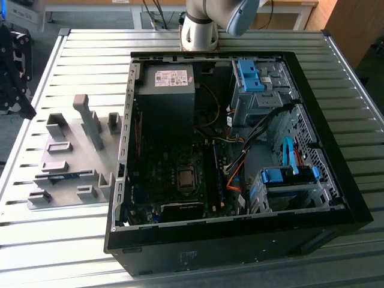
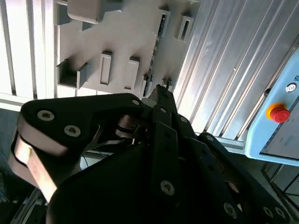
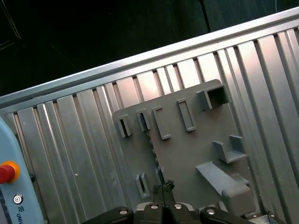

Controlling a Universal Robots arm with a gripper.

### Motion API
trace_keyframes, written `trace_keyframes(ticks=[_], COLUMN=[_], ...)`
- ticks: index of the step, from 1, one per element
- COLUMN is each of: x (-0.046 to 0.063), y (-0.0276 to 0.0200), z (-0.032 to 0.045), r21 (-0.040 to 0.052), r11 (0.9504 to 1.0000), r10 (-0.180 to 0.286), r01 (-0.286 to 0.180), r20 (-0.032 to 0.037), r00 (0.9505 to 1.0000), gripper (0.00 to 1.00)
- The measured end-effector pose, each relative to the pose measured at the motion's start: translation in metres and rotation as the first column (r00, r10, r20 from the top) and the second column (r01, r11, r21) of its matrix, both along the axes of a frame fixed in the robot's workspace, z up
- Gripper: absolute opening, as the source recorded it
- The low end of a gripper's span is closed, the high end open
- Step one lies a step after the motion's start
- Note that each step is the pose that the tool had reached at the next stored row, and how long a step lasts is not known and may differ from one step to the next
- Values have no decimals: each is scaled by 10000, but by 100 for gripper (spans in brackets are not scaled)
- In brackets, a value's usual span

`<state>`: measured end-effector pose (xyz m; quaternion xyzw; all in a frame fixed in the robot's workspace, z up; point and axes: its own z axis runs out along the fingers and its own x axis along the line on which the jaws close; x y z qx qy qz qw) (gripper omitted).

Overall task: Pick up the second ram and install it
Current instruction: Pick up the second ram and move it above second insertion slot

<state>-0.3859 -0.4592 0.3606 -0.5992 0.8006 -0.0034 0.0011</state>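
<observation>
- We see the second ram (image 3: 153,154) standing on its thin edge in the grey holder tray (image 1: 72,150). The tray rests on the slatted metal table (image 1: 72,240), at the exterior view's left of the open computer case (image 1: 240,240) and just beside it.
- We judge the task to be at its start. The stick is not yet gripped, not lifted, and nowhere near the board inside the case. Both the pick-up and the installing are left to do.
- In the first wrist view the stick spans two small slot blocks (image 3: 142,121). The matching pair of blocks beside it holds nothing, which we take to mean another stick has already gone from there. We cannot tell from the exterior view whether one sits in the board's sockets.
- The gripper (image 3: 164,186) hangs over the tray with its tips lined up with one end of the stick. It looks apart from the stick, not touching.
- In both wrist views the jaws look drawn together, with nothing between them.
- The stick's long axis lies flat along the tray. In the exterior view it shows as a thin dark line running between that view's left and right, roughly square to the near wall of the case. In the first wrist view the line of the stick runs on towards the gripper's tips.
- We cannot make out which face carries the chips or the label.
</observation>
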Motion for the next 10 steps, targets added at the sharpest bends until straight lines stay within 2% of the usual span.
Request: trace_keyframes(ticks=[3,4,5,7,8,9,10], x=[0,0,0,0,0,-1,-1], y=[-1,-1,-1,-1,-1,0,-1], z=[-22,-31,-40,-63,-76,-87,-98], r21=[-1,0,-1,-2,-1,-1,-1], r11=[9988,9980,9967,9930,9908,9882,9860], r10=[485,632,809,1177,1355,1532,1668], r01=[-485,-632,-809,-1177,-1355,-1532,-1668], r20=[17,22,22,22,23,23,23], r00=[9988,9980,9967,9930,9908,9882,9860], gripper=[11,16,16,29,29,41,41])
